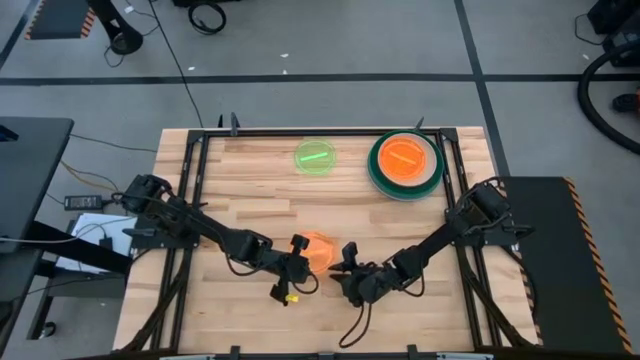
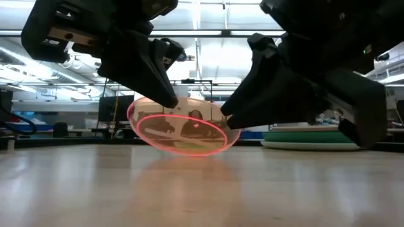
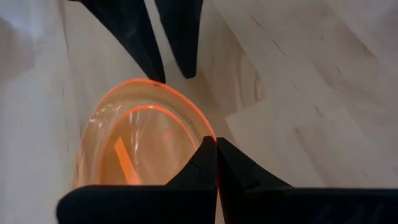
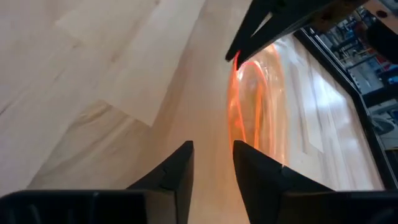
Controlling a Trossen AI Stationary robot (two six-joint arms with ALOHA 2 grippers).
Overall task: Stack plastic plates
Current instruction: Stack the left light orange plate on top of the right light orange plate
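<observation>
A small translucent orange plate (image 1: 320,253) is near the table's front middle, tilted on edge (image 2: 183,129). My left gripper (image 1: 299,250) is shut on its rim (image 3: 216,144). My right gripper (image 1: 346,263) is open on the plate's opposite side (image 4: 212,148), with its fingertips at the rim (image 2: 228,120). A small neon-green plate (image 1: 315,157) lies flat near the far edge. At the far right is a stack (image 1: 405,163): a red-orange plate on top of larger beige and dark green ones. My left gripper pinches the orange plate's rim (image 3: 208,134) between its two shut fingers, coming slanting down from the table's left. The plate is held steeply tilted (image 4: 261,87). Its lower edge (image 2: 189,153) rests on the table. My right gripper's fingertips (image 3: 158,74) are at the opposite rim; I cannot tell whether they touch it.
Bare wooden tabletop (image 1: 250,195) lies between the held plate, the green plate and the stack. The stack appears low at the right in the low view (image 2: 309,140). A black frame (image 1: 200,180) borders the table's left, far and right sides.
</observation>
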